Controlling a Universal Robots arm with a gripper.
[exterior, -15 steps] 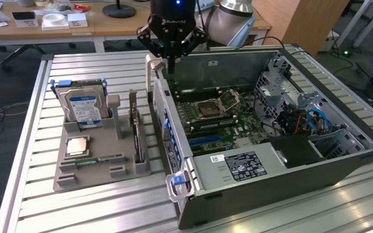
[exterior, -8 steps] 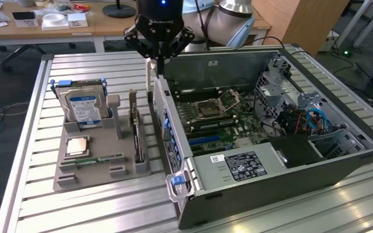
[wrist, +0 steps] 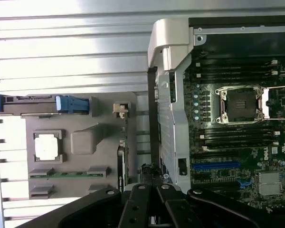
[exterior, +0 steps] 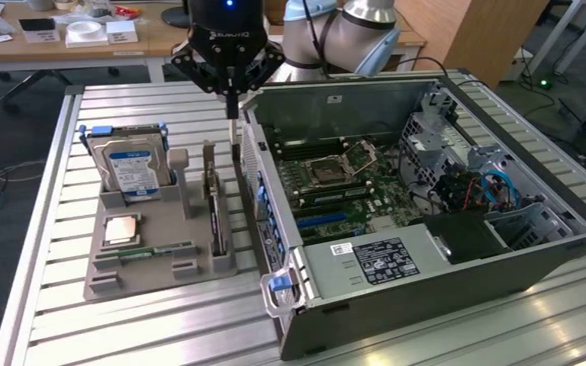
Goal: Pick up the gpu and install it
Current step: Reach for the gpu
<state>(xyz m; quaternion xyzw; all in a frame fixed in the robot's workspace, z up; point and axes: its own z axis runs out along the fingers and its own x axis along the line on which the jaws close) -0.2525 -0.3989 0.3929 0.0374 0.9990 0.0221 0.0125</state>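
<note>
The gpu is a thin card standing on edge in a slot of the grey holder, on the side nearest the computer case. In the wrist view the gpu shows edge-on in the grey holder. My gripper hangs above the gap between holder and case, near the holder's far end, pointing straight down. Its fingers are shut and I see nothing between them. In the wrist view the gripper sits just beside the case's dark outer wall.
The open computer case lies on the slatted table with its motherboard and blue slot exposed. The holder also carries a hard drive, a processor and a memory stick. A desk stands behind.
</note>
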